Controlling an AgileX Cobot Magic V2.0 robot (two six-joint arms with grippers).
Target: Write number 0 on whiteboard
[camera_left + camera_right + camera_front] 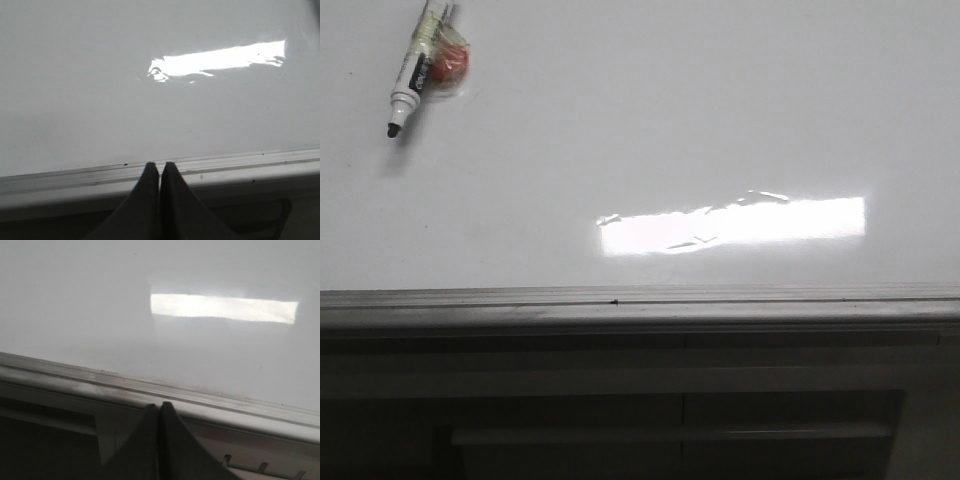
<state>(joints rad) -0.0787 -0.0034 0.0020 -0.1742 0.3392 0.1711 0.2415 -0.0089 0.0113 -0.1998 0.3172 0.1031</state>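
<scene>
At the far left of the front view, a marker point(418, 68) lies uncapped on the whiteboard point(620, 110), its black tip pointing toward the near edge, with a small red object point(450, 63) in clear wrapping touching its right side. No black line shows anywhere on the board, so the 0 is not yet drawn. Right of centre sits a bright rectangular glare patch point(735, 225), and along the near edge runs the grey metal frame point(640, 300), with dark panels point(620, 420) past it. The left tool point(160, 167) is clenched on nothing, fingertips pressed together over the frame. The right tool point(159, 407) is likewise clenched and empty, its tips over the frame as well.
</scene>
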